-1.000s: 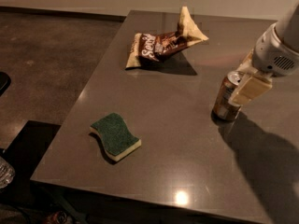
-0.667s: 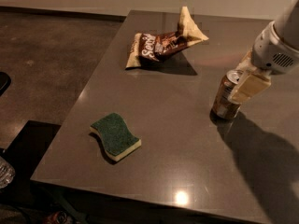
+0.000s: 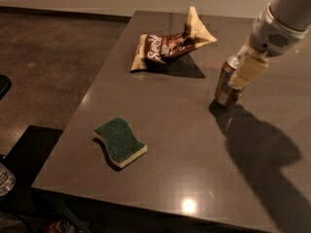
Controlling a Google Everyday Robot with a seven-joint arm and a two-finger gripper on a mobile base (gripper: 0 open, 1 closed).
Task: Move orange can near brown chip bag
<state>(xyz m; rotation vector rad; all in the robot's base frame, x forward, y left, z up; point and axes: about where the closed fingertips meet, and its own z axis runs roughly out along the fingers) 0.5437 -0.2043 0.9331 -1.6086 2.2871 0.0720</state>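
The orange can (image 3: 226,87) stands upright on the grey table (image 3: 175,144), right of centre, with its silver top under my arm. My gripper (image 3: 245,72) comes down from the upper right and is shut on the can's upper part; one pale finger (image 3: 249,70) lies across its right side. The brown chip bag (image 3: 167,48) lies crumpled at the far middle of the table, to the left of and beyond the can, with a gap of bare table between them.
A green sponge (image 3: 119,141) lies near the table's front left. The table's left edge (image 3: 82,101) drops to a dark floor. My arm casts a large shadow (image 3: 262,144) on the right side of the table.
The can and my gripper have moved together a little to the left and farther back on the table, closer to the chip bag. The sponge and the bag have not moved.
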